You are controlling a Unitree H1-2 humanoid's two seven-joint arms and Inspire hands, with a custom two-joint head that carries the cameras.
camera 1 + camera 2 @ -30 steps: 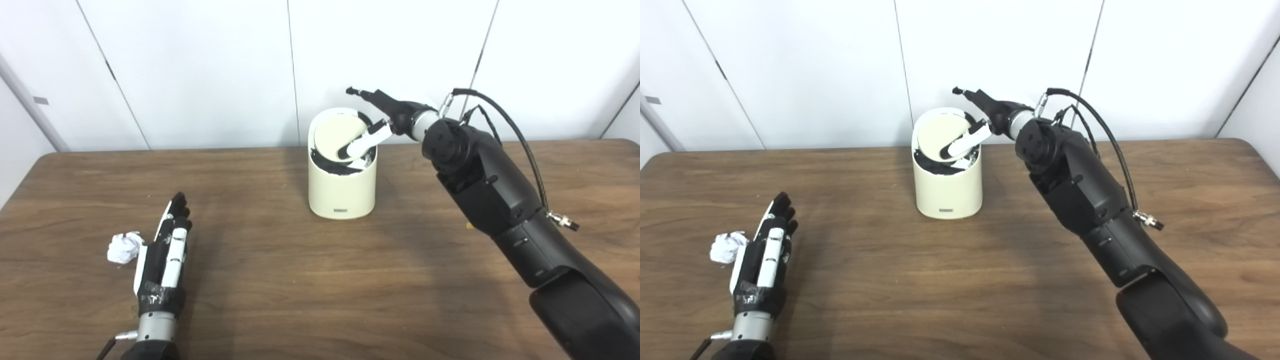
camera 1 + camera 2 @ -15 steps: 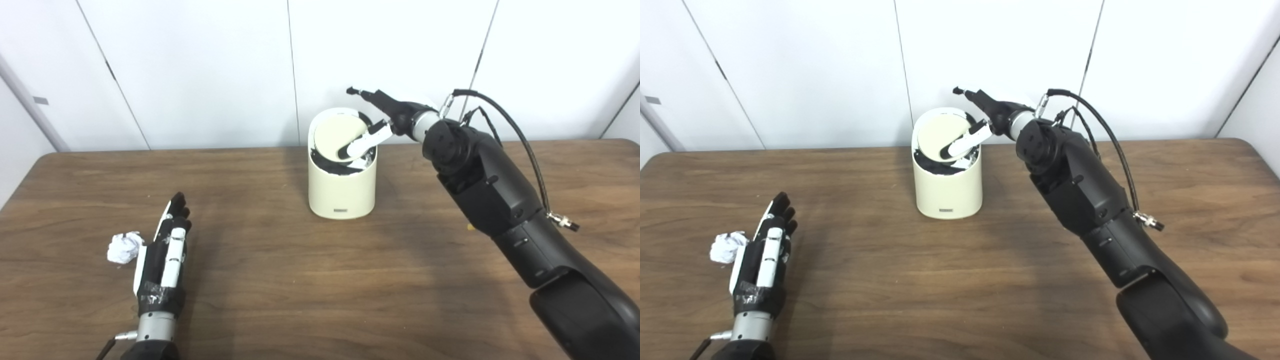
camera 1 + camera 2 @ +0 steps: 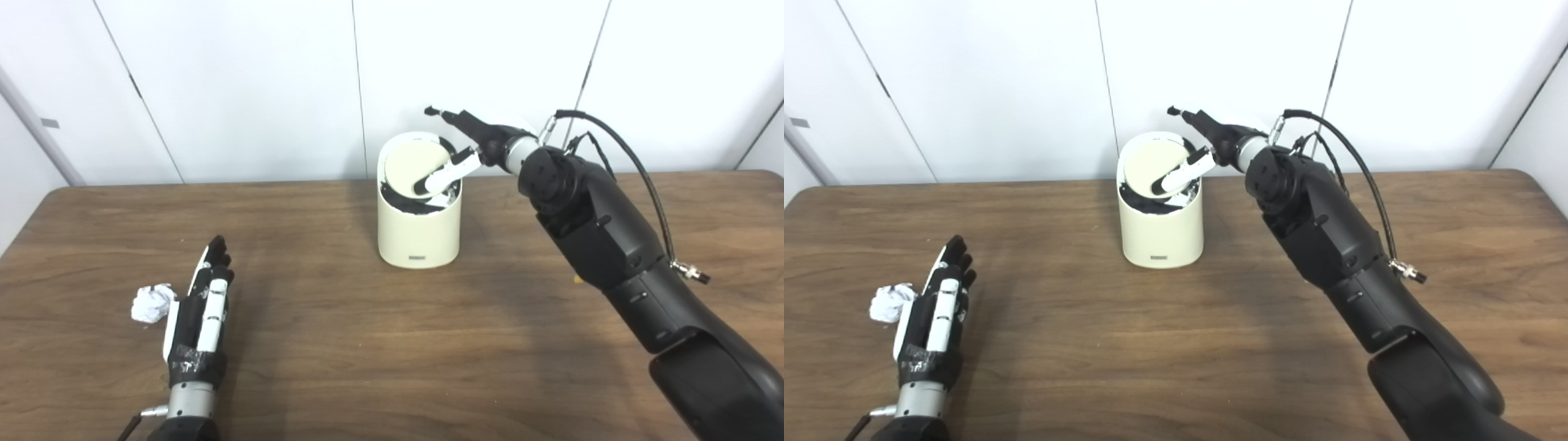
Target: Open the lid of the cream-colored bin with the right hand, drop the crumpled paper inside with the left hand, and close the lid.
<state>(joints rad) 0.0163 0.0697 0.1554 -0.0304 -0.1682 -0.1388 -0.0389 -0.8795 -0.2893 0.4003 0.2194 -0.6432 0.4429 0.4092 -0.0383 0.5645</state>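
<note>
Fingers (image 3: 438, 179) of right hand (image 3: 468, 142) press tilted lid (image 3: 409, 166)

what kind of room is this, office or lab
Probably a bare robot test room rather than a lived-in office: plain white wall panels, one wooden table, and only a cream bin and crumpled paper.

Bright, even overhead light; soft shadows on table (image 3: 343, 343); slightly soft focus.

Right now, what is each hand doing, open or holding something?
Left hand: open, held on edge, thumb side up, beside the crumpled paper, holding nothing.
Right hand: open, fingers spread, one pressing the tilted lid of the bin.
</note>
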